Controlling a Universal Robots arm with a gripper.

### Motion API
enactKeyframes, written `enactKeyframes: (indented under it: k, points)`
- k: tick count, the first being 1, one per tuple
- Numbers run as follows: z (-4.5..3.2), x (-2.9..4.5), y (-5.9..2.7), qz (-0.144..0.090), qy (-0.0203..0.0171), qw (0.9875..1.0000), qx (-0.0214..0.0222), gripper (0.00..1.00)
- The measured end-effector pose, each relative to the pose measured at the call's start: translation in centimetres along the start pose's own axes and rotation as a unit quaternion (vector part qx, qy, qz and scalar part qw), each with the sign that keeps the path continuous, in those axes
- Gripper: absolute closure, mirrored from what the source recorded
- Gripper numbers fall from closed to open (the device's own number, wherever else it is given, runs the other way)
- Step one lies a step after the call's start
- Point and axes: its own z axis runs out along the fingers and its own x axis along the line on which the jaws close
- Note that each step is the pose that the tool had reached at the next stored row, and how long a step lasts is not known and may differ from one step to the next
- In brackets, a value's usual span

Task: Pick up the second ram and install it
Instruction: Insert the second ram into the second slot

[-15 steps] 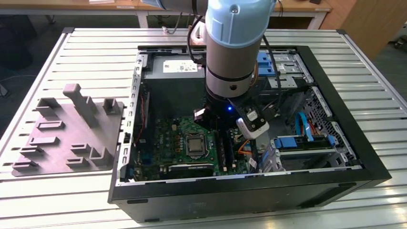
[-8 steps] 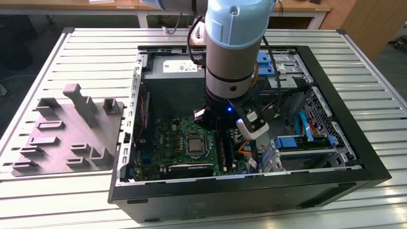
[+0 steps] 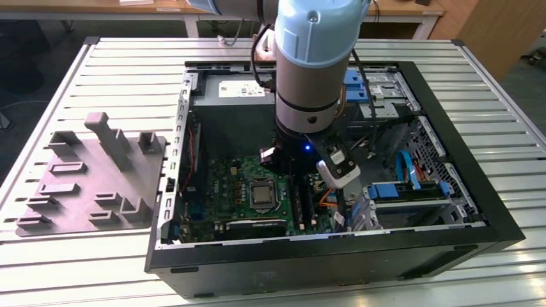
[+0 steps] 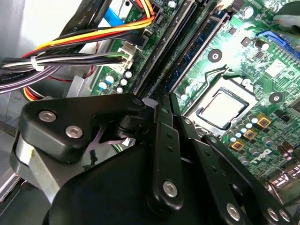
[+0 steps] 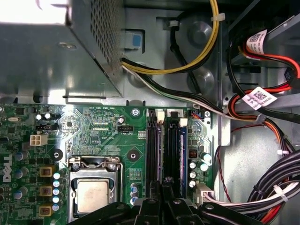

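My gripper (image 5: 166,183) is down inside the open computer case (image 3: 477,224), over the memory slots (image 5: 153,154) beside the silver processor socket (image 5: 91,194). Its fingers stand close together, shut on the second ram (image 5: 167,150), a thin dark stick seen edge-on and lined up with one of the slots. In the second wrist view the black linkage of the gripper (image 4: 166,105) points along the same dark slots (image 4: 185,51). In the exterior view the arm's wrist (image 3: 307,121) covers most of the gripper above the green motherboard (image 3: 230,182).
A grey plastic tray (image 3: 85,185) with upright posts lies outside the case on the exterior view's left. The grey power-supply box (image 3: 230,89) sits at the case's far end. Bundled cables (image 5: 262,187) run close beside the slots, and blue drive brackets (image 3: 401,188) stand on the exterior view's right.
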Motion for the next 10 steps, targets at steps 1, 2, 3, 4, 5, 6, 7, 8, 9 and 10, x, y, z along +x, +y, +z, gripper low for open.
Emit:
enactKeyframes:
  k: [1, 2, 3, 4, 5, 6, 7, 8, 9, 10]
  points:
    - [0.01, 0.00, 0.00, 0.000, 0.0000, 1.0000, 0.0000, 0.87]
    - [0.06, 0.01, 0.00, 0.000, -0.0001, 1.0000, -0.0002, 0.87]
    - [0.11, 0.02, 0.00, 0.000, 0.0000, 1.0000, 0.0000, 0.87]
    - [0.12, 0.02, -0.01, 0.000, 0.0000, 1.0000, 0.0001, 0.87]
    - [0.12, 0.02, -0.01, 0.000, 0.0000, 1.0000, 0.0001, 0.87]
    - [0.13, 0.02, -0.01, 0.000, 0.0000, 1.0000, 0.0001, 0.87]
    - [0.14, 0.02, -0.01, 0.000, 0.0000, 1.0000, 0.0000, 0.87]
    - [0.15, 0.02, 0.00, 0.000, 0.0000, 1.0000, -0.0001, 0.87]
    - [0.15, 0.02, -0.01, 0.000, 0.0000, 1.0000, -0.0001, 0.87]
    - [0.15, 0.02, -0.01, 0.000, 0.0000, 1.0000, -0.0001, 0.87]
